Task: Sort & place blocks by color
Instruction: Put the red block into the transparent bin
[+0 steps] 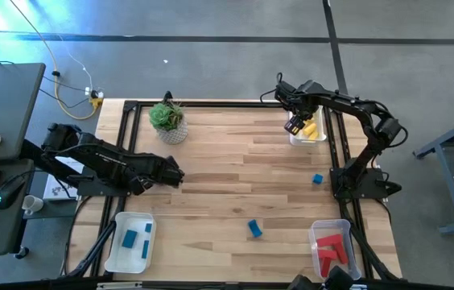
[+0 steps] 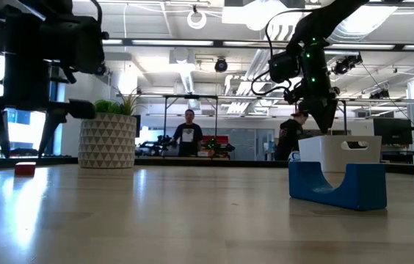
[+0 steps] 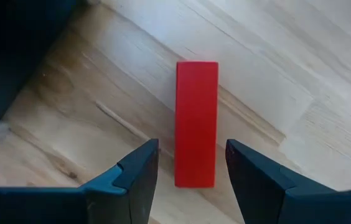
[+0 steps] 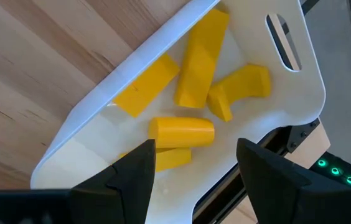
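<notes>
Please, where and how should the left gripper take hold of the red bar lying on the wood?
Probably across its two long sides, near the middle, coming straight down from above. The red bar lies flat on the table, and its long axis runs between the fingers of the open left gripper, so the narrow width already fits the gap. The right gripper is over the yellow tray.

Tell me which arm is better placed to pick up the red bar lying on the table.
Left. The left gripper hangs directly over the red bar, open fingers either side of it. The right gripper is open above the yellow-block tray, across the table.
</notes>
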